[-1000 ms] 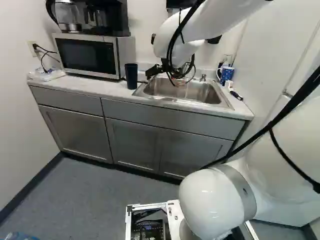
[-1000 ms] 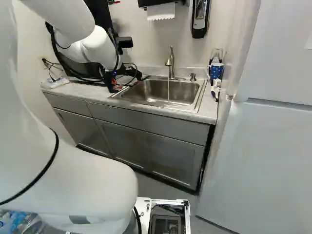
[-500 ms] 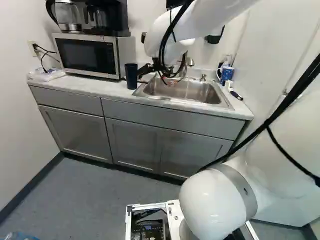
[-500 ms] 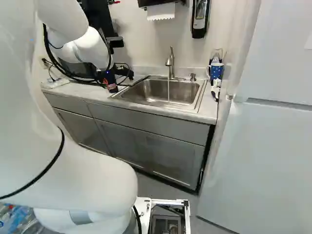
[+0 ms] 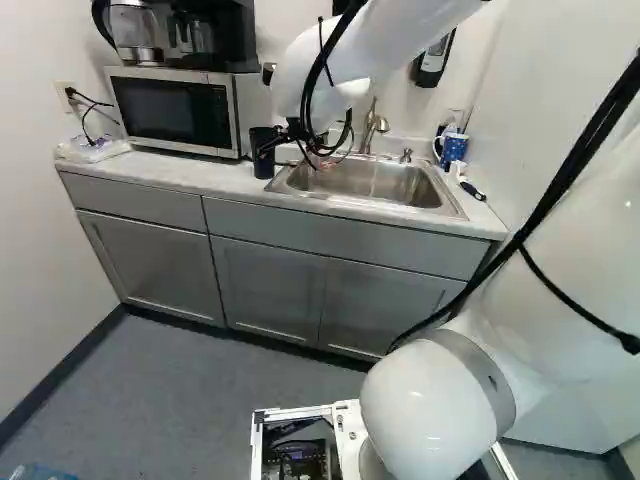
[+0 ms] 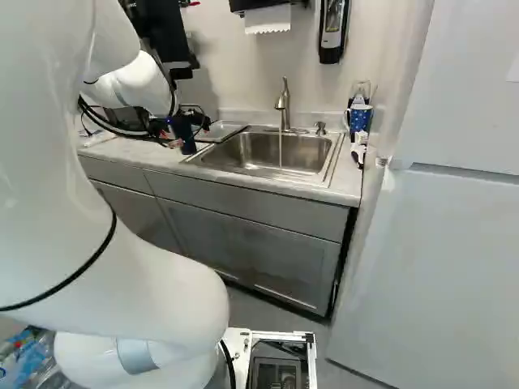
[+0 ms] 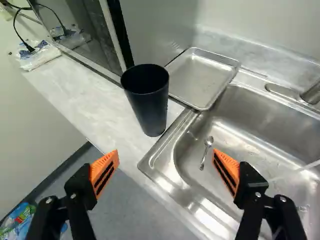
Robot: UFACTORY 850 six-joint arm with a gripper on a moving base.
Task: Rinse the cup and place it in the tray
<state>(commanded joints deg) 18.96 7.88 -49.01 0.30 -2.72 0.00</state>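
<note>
Up by the dark cup, my gripper (image 5: 283, 143) hangs over the counter in the left base view. Its orange-padded fingers stand wide open in the wrist view, the gripper (image 7: 165, 155) holding nothing. Ahead of them the dark, tapered cup (image 7: 150, 107) stands upright on the counter, between the microwave and the sink's rim. A shallow metal tray (image 7: 197, 75) lies just beyond the cup, beside the sink (image 7: 245, 130). Water runs from the faucet (image 6: 283, 105) into the basin.
A small spoon (image 7: 205, 154) lies in the sink. The microwave (image 5: 180, 110) stands left of the cup in the left base view, with a coffee maker on top. A blue patterned mug (image 6: 359, 119) stands at the sink's other side, near the wall.
My arm has swung leftward in the base views, bringing the gripper from over the sink's near corner to beside the cup. The base and the cup have not moved.
</note>
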